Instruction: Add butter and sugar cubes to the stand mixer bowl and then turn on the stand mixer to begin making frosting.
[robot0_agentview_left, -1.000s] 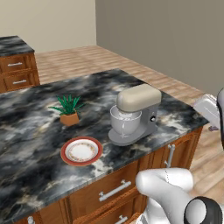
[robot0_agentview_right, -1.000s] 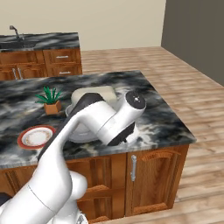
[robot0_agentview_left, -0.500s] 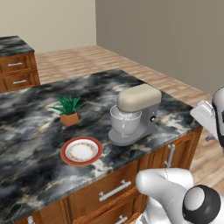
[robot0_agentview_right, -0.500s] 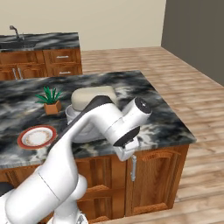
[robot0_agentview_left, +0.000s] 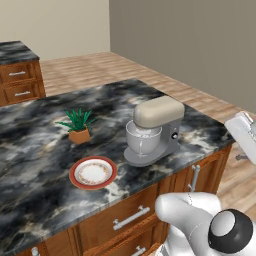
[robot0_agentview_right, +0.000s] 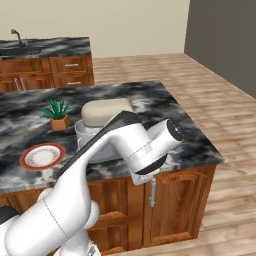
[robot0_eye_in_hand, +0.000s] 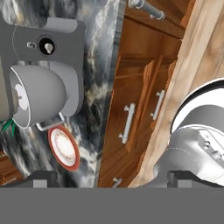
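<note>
The grey stand mixer (robot0_agentview_left: 157, 125) with its beige head stands near the right end of the dark marble island, and the silvery stand mixer bowl (robot0_agentview_left: 142, 138) sits under the head. In the hand view I look down on the stand mixer (robot0_eye_in_hand: 65, 65) and the stand mixer bowl (robot0_eye_in_hand: 39, 94), with its handle toward the plate. My gripper (robot0_eye_in_hand: 113, 179) hangs open and holds nothing, high over the island's cabinet front and well away from the mixer. I cannot make out the butter or the sugar cubes; they are too small to tell or hidden.
A round red-rimmed plate (robot0_agentview_left: 93, 172) lies left of the mixer near the front edge, and a small potted plant (robot0_agentview_left: 77, 125) stands behind it. Wooden drawers (robot0_eye_in_hand: 131, 122) with metal handles run below the counter. My arm (robot0_agentview_right: 125, 145) arches in front of the mixer.
The arm has swung a little lower at the island's right end. The jaws have stayed open, and the mixer, plate and plant have not moved.
</note>
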